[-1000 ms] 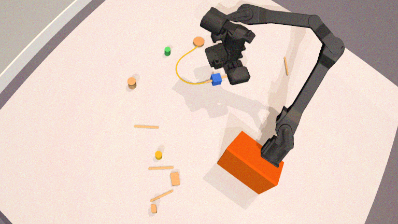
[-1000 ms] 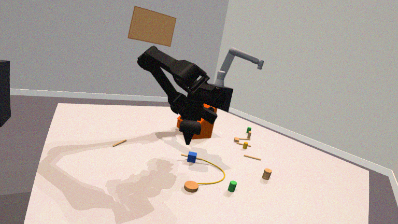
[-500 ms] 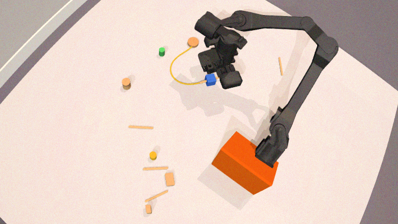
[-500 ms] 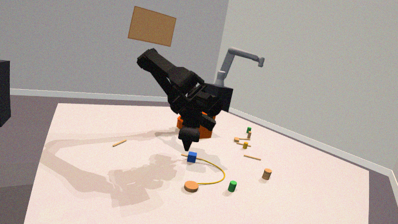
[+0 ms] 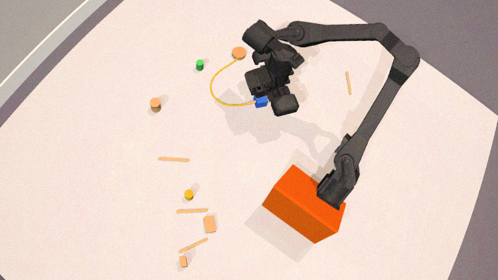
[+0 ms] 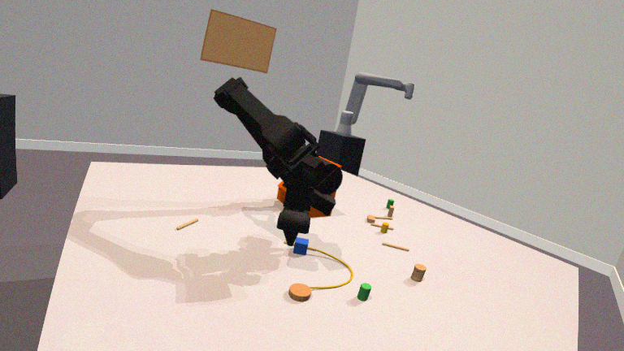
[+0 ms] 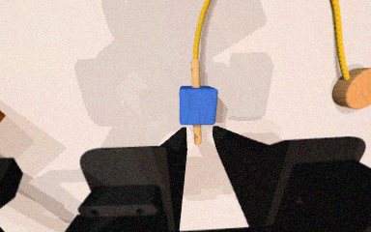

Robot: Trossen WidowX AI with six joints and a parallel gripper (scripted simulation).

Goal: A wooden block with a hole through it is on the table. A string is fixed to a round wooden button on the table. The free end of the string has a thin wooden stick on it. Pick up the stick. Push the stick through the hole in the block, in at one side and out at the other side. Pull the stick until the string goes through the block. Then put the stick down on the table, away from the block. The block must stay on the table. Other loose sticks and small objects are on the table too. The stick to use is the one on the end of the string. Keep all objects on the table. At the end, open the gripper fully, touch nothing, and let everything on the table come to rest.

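Observation:
The blue block [image 5: 260,101] [image 6: 301,245] [image 7: 198,105] stands on the table. The stick [image 5: 251,102] [image 6: 312,249] [image 7: 195,73] runs through it: its string end shows on one side and a short bare tip on the other. The yellow string [image 5: 211,86] [image 6: 352,275] [image 7: 198,29] curves from the stick to the round button [image 5: 238,52] [image 6: 300,292] [image 7: 357,89]. My gripper [image 7: 199,130] is partly open and holds nothing. In the wrist view the bare tip shows between its fingertips, close to the block. The arm hides the tip in the top view.
A large orange box [image 5: 301,203] is under the arm in the top view. A loose stick [image 5: 348,83] [image 6: 188,223] lies beyond the gripper. A green cylinder [image 5: 200,65] [image 6: 364,291] stands near the button. Several other sticks and small pieces lie farther off.

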